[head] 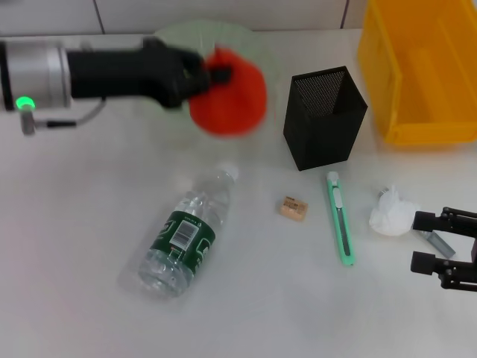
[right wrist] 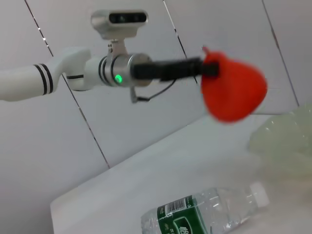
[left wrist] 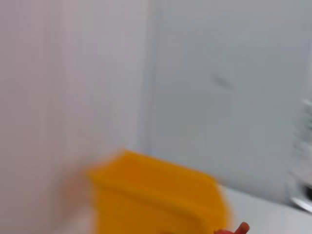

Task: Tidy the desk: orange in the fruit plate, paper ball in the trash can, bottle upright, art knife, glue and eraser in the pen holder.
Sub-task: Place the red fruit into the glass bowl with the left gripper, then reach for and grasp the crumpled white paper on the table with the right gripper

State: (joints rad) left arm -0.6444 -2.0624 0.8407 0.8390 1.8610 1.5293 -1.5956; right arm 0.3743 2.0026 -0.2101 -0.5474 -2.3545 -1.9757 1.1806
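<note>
The left gripper point(head: 216, 73) has its jaws clamped on the orange point(head: 229, 93), held in the air over the plate point(head: 195, 36) at the desk's far edge. The right gripper point(head: 425, 240), jaws spread, sits beside the paper ball point(head: 390, 214) near the right edge.

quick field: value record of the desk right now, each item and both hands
orange: held in the air by left hand, over fruit plate
bottle: lying on its side
eraser: on desk, between bottle and art knife
paper ball: on desk, beside right hand
glue: partly hidden by paper ball
pen holder: upright
trash can: far right
right hand: open, low, holding nothing
</note>
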